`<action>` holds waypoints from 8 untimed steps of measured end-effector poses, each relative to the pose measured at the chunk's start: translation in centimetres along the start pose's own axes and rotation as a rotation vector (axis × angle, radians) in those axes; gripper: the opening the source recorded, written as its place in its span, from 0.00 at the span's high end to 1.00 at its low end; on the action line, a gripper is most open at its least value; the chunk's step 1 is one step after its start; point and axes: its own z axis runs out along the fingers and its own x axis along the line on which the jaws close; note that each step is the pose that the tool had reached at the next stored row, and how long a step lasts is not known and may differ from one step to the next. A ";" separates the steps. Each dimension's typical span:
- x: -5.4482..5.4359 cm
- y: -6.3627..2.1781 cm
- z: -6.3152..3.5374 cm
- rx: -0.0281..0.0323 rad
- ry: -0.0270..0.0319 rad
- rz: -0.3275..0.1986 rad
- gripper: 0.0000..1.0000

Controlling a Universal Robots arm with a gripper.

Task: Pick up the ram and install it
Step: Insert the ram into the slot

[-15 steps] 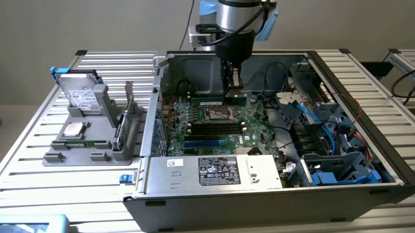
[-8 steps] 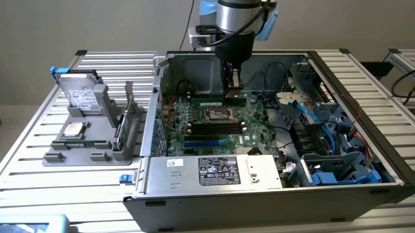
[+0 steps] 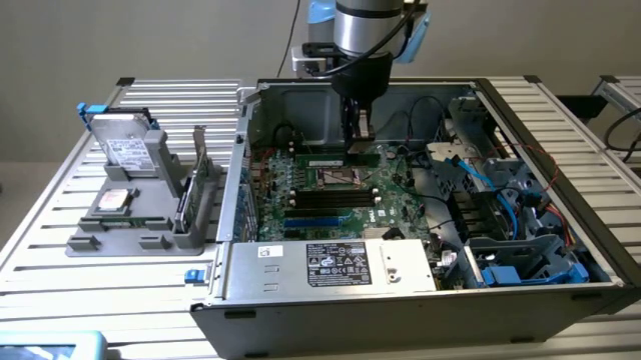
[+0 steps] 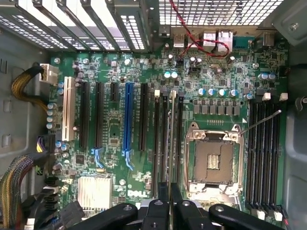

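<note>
Ram (image 4: 171, 139) shows us its thin edge and its broad side, pinched in the closed gripper (image 4: 170, 191) over the memory slots (image 4: 157, 134) beside the CPU socket (image 4: 213, 160); whether it sits in a slot, we cannot tell.

White "DELL" lettering (image 4: 135, 193), printed on the green motherboard (image 4: 218, 81), just beside the gripper (image 4: 170, 191), near its fingertips.
</note>
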 end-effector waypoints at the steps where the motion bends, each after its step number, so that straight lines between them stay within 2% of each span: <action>1: 0.0 0.00 0.01 -0.0002 0.0004 0.000 0.87; 8: 0.0 0.00 0.41 -0.0001 0.0025 0.000 0.87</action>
